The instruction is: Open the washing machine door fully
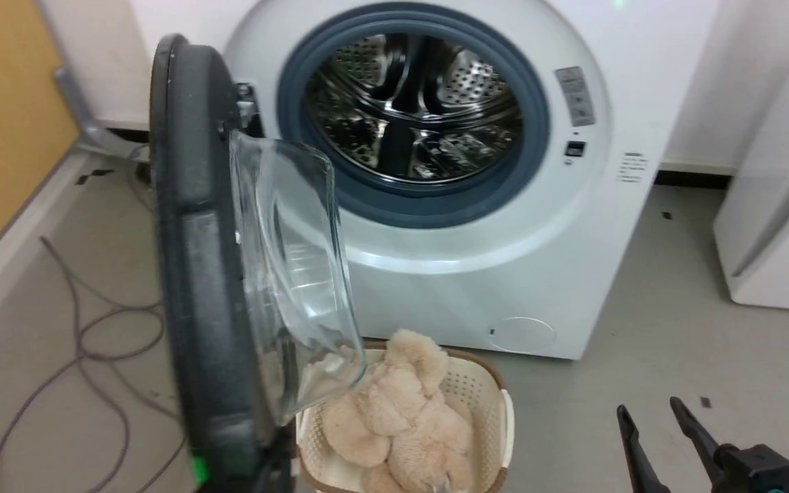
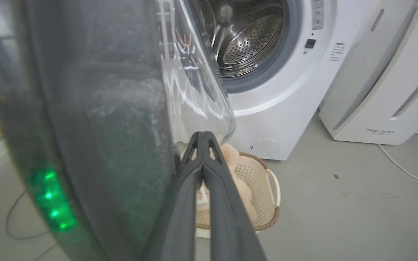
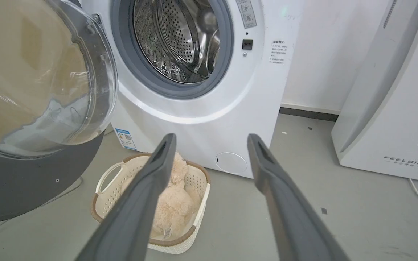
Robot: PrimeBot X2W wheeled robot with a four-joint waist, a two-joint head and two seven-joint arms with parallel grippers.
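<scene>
My left gripper (image 2: 202,137) points up mid-frame. Its fingers are pressed together with nothing between them, just beside the door (image 1: 189,274). My right gripper (image 3: 210,139) is spread wide and empty. The door stands tall at the left, swung out from the machine (image 1: 504,274), its glass bulging right.
</scene>
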